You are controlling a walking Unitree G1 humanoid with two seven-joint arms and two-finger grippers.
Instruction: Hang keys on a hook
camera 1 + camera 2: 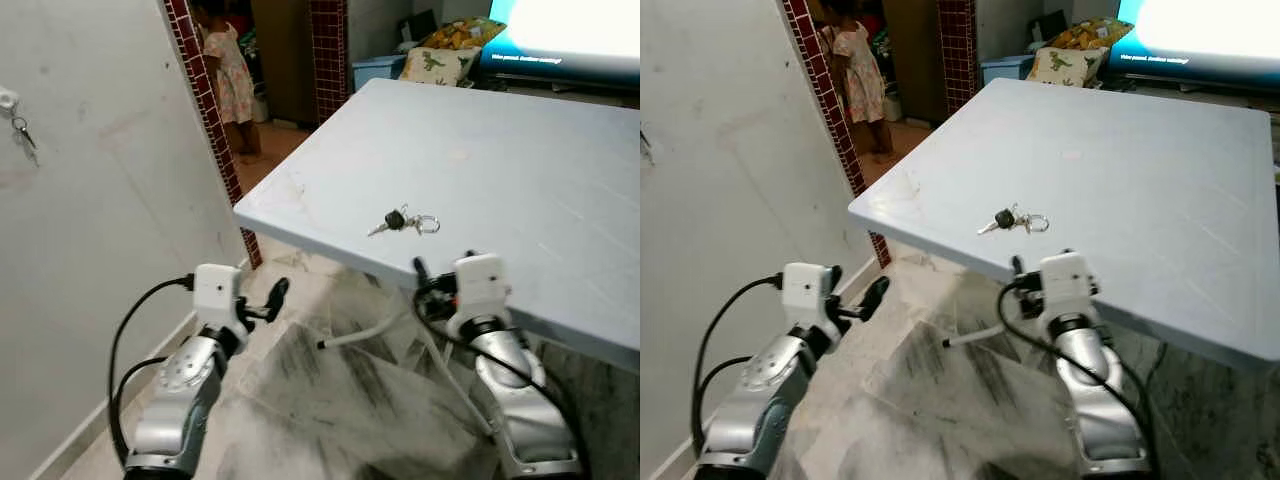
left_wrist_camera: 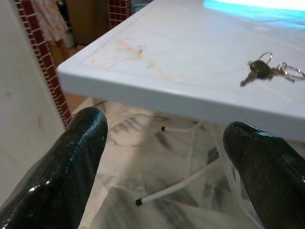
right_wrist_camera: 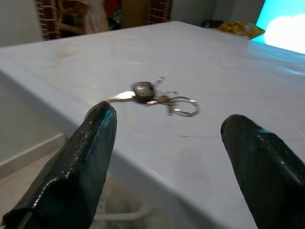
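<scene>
Nearest the camera, two silver arms reach forward over a grey marbled floor (image 1: pixel 330 400). The left gripper (image 1: pixel 262 303) hangs above the tabletop's height and out from the table's corner, its black fingers (image 2: pixel 71 162) spread apart and holding nothing. The right gripper (image 3: pixel 167 157) sits just at the near edge of the table (image 1: pixel 520 170), above the tabletop's lip, fingers likewise wide apart and empty.

The keys (image 1: pixel 403 221) lie flat on the pale blue table, close to that near edge, just beyond the right gripper and slightly to its left. A dark-headed key points its blade toward the table's left corner, and the silver ring trails to the right, so the bunch lies roughly along the near edge. The right gripper is clearly nearer than the left, and the keys sit framed between its open fingers in the wrist view.

Left of the table, on the grey wall, a small white hook (image 1: pixel 7 99) already carries another key (image 1: pixel 24 135). Farther off, past a red-tiled pillar (image 1: pixel 205 110), a person (image 1: pixel 228 75) stands in a doorway.
</scene>
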